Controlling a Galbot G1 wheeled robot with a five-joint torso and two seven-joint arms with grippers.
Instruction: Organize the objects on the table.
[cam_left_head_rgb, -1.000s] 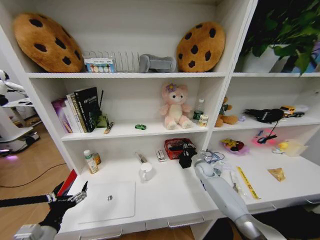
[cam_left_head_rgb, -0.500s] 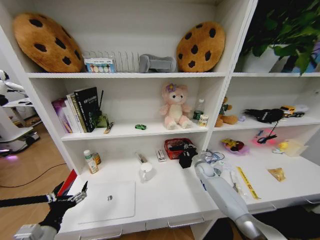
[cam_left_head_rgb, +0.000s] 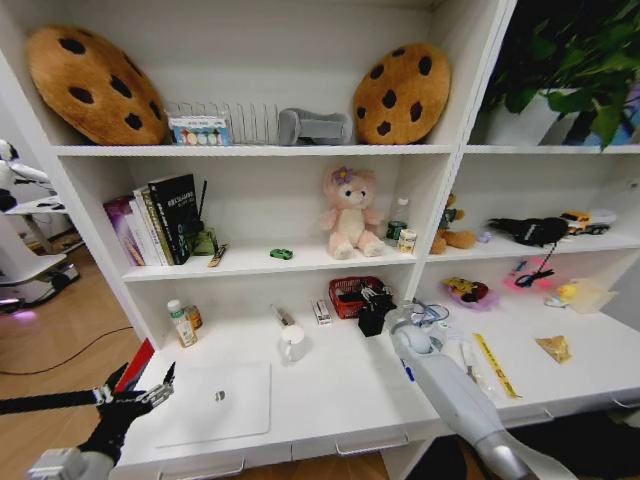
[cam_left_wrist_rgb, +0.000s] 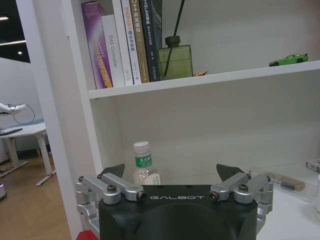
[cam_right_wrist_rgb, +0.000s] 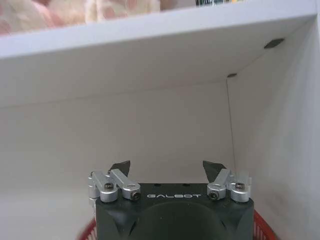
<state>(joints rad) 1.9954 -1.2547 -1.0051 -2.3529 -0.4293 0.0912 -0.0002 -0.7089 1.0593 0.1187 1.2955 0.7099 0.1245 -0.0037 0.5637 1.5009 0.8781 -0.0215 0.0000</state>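
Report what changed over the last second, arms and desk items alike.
The right claw edged slightly forward over the red basket, opening and empty. The left claw stayed open and parked beside the closed laptop. Nothing on the table moved.

Even, bright indoor light fills the head view, and the white shelves (cam_left_head_rgb: 250, 150) and table (cam_left_head_rgb: 340, 390) reflect it with only soft shadows under each board. Wide-angle distortion bends the shelf uprights outward toward the edges. A small purple glow sits on the floor at far left. The left wrist view is sharp, with ceiling lights showing in the dim room beyond. The right wrist view is soft: the bear (cam_right_wrist_rgb: 75, 10) above the board is blurred.
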